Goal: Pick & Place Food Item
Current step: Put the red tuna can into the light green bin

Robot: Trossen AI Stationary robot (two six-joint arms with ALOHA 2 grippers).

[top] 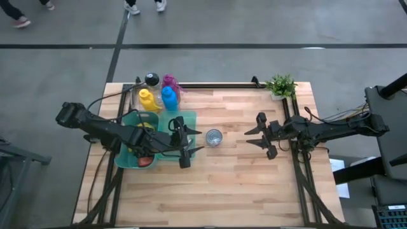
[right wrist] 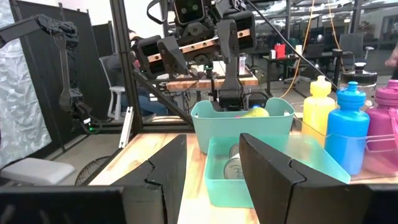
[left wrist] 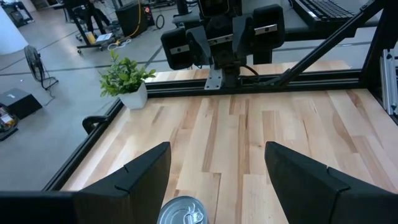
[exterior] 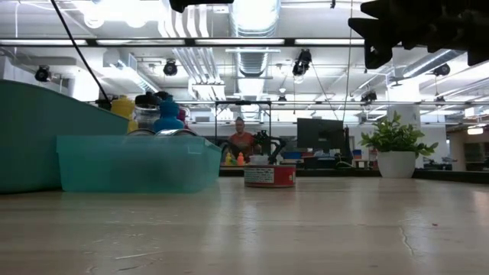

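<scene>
A small tin can [top: 214, 137] stands upright on its base on the wooden table, just right of the teal bins; it also shows in the low view [exterior: 269, 176] and at the bottom of the left wrist view [left wrist: 181, 211]. My left gripper [top: 198, 140] hovers open above the right edge of the pale teal tray [top: 173, 127], pointing toward the can, with nothing between its fingers [left wrist: 149, 171]. My right gripper [top: 249, 137] waits in the air right of the can, facing it. Its fingers [right wrist: 163, 171] stand a little apart around nothing.
A taller green bin [top: 130, 137] with yellow and red items stands left of the tray, which holds more cans [right wrist: 233, 165]. Yellow [top: 147, 98], blue [top: 168, 97] and purple [top: 169, 81] bottles stand behind them. A potted plant [top: 281, 86] sits at the far right corner.
</scene>
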